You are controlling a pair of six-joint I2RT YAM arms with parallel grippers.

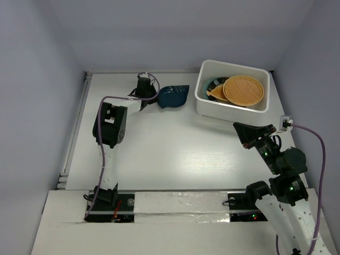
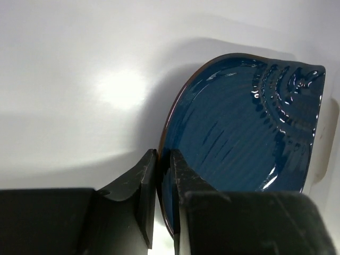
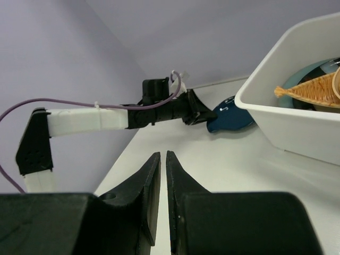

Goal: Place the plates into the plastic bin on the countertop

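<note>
The navy irregular plate (image 1: 173, 96) is at the back of the countertop (image 1: 175, 149), left of the white plastic bin (image 1: 232, 109). My left gripper (image 1: 150, 99) is shut on the plate's left rim; in the left wrist view the rim sits between the fingers (image 2: 163, 159) and the plate (image 2: 244, 127) fills the right half. The bin holds a woven orange round plate (image 1: 244, 89), an orange leaf-shaped plate (image 1: 217, 92) and a dark plate beneath. My right gripper (image 1: 240, 129) is shut and empty, in front of the bin. The right wrist view shows the navy plate (image 3: 229, 118) and the bin (image 3: 287, 114).
Grey-lilac walls (image 1: 37, 85) enclose the countertop. A raised white strip runs along the left edge (image 1: 74, 133). The left arm (image 1: 110, 127) reaches across the left side of the countertop. The arm bases stand at the near edge (image 1: 175, 204).
</note>
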